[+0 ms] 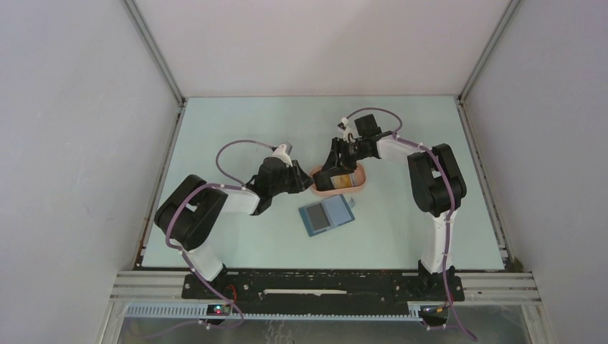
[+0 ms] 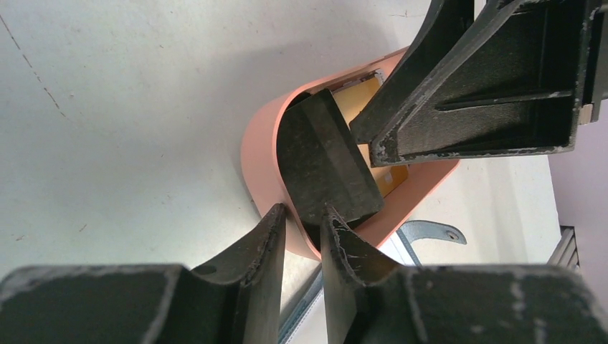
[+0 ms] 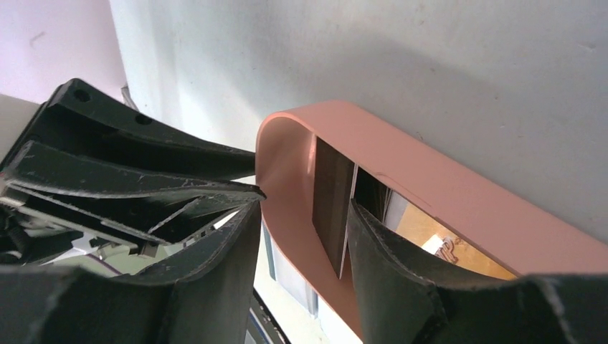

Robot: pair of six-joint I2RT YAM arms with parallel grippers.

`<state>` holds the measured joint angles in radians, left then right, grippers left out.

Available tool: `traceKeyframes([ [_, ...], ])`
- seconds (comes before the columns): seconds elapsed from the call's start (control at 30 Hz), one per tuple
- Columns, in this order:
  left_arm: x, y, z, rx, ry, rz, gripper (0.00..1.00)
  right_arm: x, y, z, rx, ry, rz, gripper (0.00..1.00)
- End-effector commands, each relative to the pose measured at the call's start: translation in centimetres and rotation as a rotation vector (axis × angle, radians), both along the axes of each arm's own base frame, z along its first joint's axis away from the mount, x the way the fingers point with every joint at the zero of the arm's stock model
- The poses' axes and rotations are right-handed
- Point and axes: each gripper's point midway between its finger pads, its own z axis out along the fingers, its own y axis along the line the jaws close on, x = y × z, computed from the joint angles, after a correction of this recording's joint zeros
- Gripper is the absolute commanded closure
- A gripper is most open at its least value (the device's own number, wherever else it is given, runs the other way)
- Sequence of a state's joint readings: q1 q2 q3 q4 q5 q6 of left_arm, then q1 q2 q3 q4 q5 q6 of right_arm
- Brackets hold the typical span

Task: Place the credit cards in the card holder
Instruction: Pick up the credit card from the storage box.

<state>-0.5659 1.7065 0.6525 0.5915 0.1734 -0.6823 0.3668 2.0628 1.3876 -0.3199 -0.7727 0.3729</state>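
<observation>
I count two arms over one tabletop: my left arm and my right arm. Each carries one claw, the left claw and the right claw, with two fingers apiece, four in all. There is one salmon-pink tray and one blue card holder, showing two open halves and a single snap tab. Of the credit cards I make out two for certain: one black card and one orange-printed card. One pale edge beside the black card may be a third; I cannot tell.
</observation>
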Motion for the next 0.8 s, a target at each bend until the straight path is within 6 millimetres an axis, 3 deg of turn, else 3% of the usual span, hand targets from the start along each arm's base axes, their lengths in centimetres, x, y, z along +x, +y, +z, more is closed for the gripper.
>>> traceKeyframes([
  [0.0,1.1,-1.5,2.6,-0.062,-0.052,-0.032,0.71,-1.3,1.7,2.5,0.116,0.019,0.057,0.45],
  [0.47,1.0,-1.5,2.7,-0.066,-0.052,-0.037,0.71,-2.1,1.9,-0.3,0.104,0.11,0.077,0.56],
  [0.77,1.1,-1.4,2.6,-0.065,-0.05,-0.035,0.71,-2.6,2.3,-1.0,0.071,0.117,0.094,0.62],
])
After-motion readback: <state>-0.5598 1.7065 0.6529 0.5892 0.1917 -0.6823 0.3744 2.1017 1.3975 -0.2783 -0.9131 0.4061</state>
